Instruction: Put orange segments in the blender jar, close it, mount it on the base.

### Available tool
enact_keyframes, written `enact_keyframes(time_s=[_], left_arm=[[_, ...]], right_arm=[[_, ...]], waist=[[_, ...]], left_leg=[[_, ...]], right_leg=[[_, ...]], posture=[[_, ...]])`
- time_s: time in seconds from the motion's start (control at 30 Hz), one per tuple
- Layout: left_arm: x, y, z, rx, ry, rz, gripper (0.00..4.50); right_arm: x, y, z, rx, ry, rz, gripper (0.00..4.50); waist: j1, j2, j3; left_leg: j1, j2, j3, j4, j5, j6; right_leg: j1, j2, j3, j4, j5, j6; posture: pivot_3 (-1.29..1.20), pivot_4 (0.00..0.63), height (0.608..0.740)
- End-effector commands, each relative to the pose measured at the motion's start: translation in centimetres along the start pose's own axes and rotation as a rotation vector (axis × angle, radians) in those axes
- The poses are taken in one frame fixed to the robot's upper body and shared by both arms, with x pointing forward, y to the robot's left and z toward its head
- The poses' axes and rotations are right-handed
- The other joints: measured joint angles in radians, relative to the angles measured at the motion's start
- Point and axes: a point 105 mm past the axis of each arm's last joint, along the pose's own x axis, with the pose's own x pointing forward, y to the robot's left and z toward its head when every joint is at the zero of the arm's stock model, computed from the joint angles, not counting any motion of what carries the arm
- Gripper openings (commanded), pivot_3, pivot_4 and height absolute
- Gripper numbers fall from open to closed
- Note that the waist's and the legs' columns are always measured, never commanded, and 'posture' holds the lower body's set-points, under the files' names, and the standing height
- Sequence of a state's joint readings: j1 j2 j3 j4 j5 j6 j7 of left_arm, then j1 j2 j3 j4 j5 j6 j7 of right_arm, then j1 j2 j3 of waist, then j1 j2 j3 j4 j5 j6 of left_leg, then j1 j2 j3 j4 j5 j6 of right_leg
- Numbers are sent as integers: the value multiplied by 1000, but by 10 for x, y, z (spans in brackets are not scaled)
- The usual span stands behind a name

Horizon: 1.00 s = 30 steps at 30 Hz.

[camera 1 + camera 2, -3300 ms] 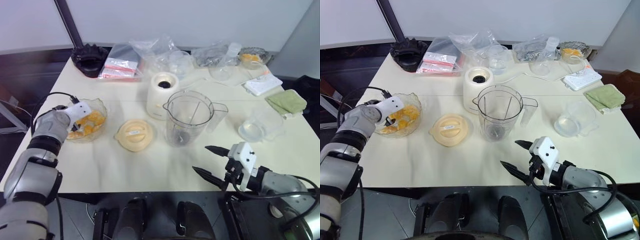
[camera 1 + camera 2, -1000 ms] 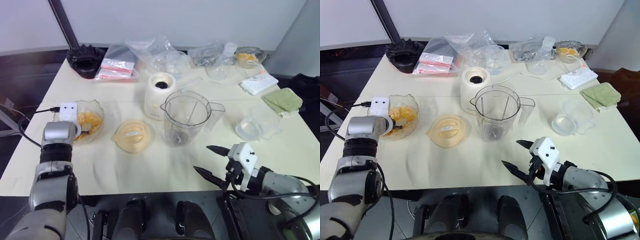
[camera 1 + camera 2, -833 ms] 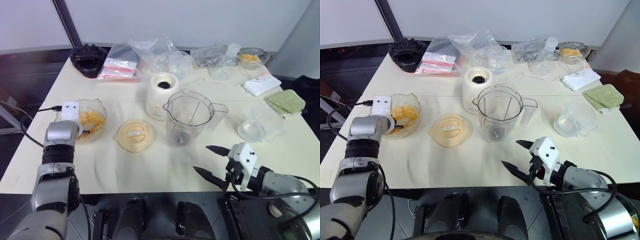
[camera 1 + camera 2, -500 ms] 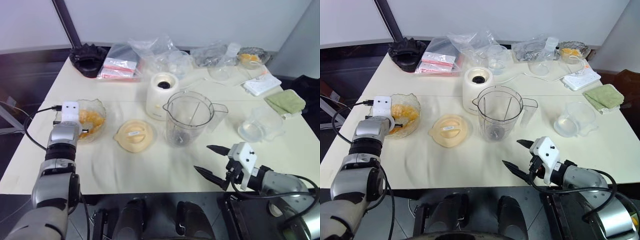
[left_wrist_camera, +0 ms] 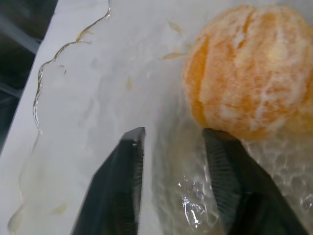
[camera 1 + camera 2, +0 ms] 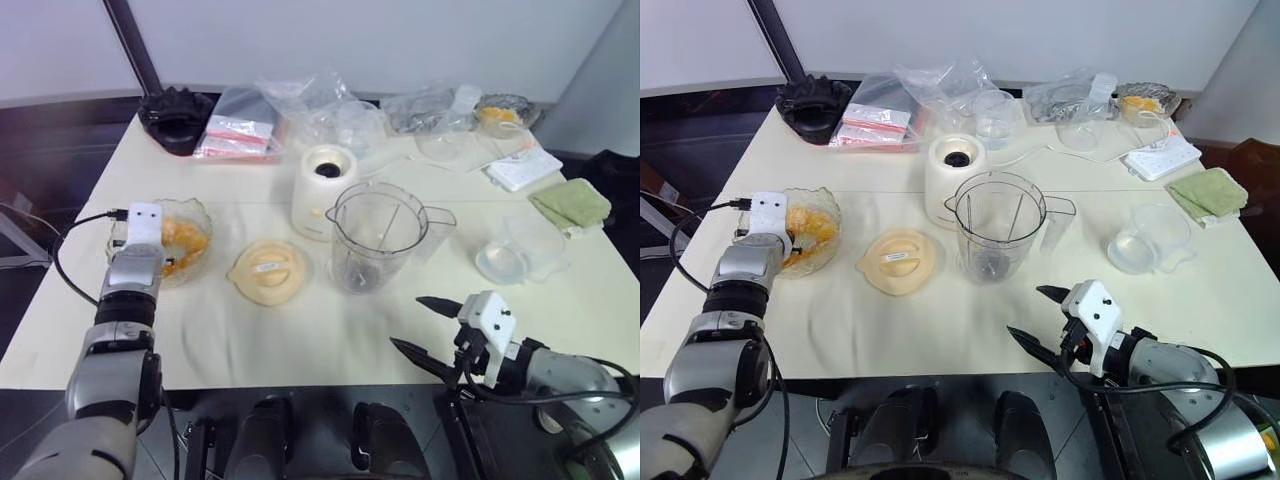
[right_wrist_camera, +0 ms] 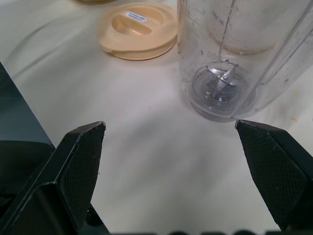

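Left pincer (image 5: 173, 188) is poking, fingers slightly apart, into the crinkled clear glass bowl (image 6: 200, 215) near the worktop's left edge.
Its tip is only touching the glossy peeled orange segments (image 5: 249, 73), so they are risking slipping; right pincer (image 6: 432, 325) is idling wide apart.

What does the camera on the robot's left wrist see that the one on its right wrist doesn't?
Left wrist view: peeled orange segments pressed together, lying in a clear glass bowl, with the left gripper parted just below the fruit.

Right wrist view: the blender jar with its blade, the pale orange lid lying beside it, and the right gripper spread wide.

Both: a pair of black ridged fingers, one pair per view.
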<state>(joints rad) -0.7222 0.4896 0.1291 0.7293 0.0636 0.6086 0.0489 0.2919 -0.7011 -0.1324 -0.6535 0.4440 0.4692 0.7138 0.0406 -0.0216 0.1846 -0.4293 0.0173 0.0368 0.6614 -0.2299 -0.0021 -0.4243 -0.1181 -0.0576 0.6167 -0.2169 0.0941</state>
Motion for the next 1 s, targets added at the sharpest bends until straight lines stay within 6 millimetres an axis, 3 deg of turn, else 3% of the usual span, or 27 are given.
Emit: enact_keyframes(time_s=[0.03, 0.23, 0.57, 1.0], left_arm=[[-5, 6, 21, 22, -80, 37, 1684], [-3, -7, 39, 12, -172, -22, 1684], [-1, -9, 43, 46, -228, -30, 1684], [-12, -51, 44, 97, -325, -213, 1684]], right_arm=[[-2, -2, 7, -34, -30, -12, 4500], [2, -1, 7, -34, -35, -6, 4500], [0, 0, 8, -29, -37, -14, 4500], [-1, 2, 7, -25, -37, -11, 4500]], waist=[[0, 0, 0], [2, -1, 1], [1, -2, 1], [3, -2, 1]], left_leg=[[0, 0, 0, 0, 0, 0], [0, 0, 0, 0, 0, 0], [-1, 0, 0, 0, 1, 2], [-2, 0, 0, 0, 1, 2]], right_leg=[[0, 0, 0, 0, 0, 0], [0, 0, 0, 0, 0, 0], [0, 0, -1, -1, 0, 0], [0, 0, -1, -2, 0, 0]], posture=[[0, 150, 740], [0, 150, 740], [0, 150, 740], [0, 150, 740]])
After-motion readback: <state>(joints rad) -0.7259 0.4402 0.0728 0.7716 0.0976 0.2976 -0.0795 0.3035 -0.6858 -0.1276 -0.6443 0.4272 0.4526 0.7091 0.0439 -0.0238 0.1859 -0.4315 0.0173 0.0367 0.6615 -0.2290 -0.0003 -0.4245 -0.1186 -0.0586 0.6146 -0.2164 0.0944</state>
